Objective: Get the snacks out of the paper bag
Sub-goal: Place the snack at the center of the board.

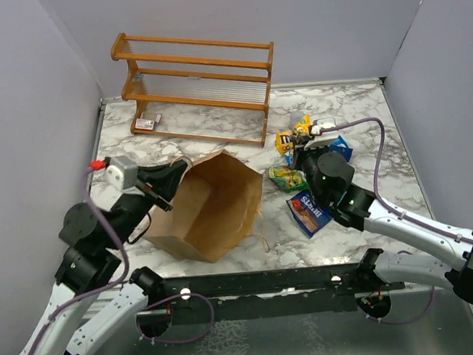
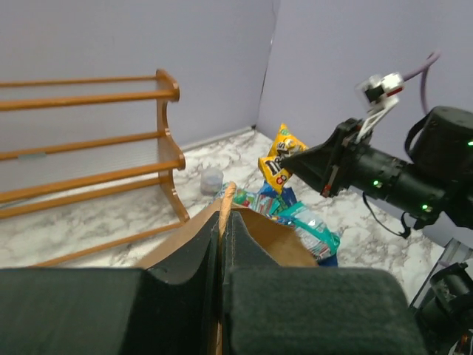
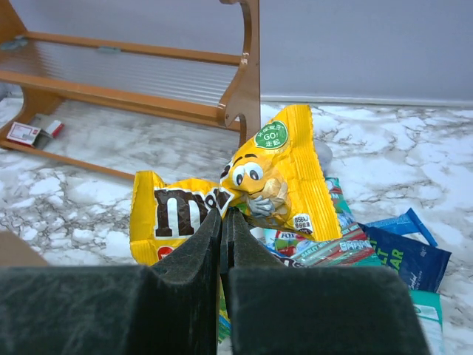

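The brown paper bag (image 1: 214, 205) has its mouth open upward. My left gripper (image 1: 166, 187) is shut on one of the bag's paper handles. My right gripper (image 1: 305, 146) is shut on a yellow M&M's packet (image 3: 277, 174), holding it well above the table right of the bag; the packet also shows in the left wrist view (image 2: 278, 158). Other snacks lie on the marble below it: a green packet (image 1: 285, 177), a dark blue pouch (image 1: 308, 212), a blue packet (image 1: 342, 147) and a teal packet (image 2: 316, 230). The bag's inside looks empty in the top view.
A wooden two-shelf rack (image 1: 196, 84) stands at the back. A small red-and-white packet (image 1: 146, 122) lies under its left end. A small clear cup (image 2: 212, 180) sits near the rack's right end. Grey walls close in the table on three sides.
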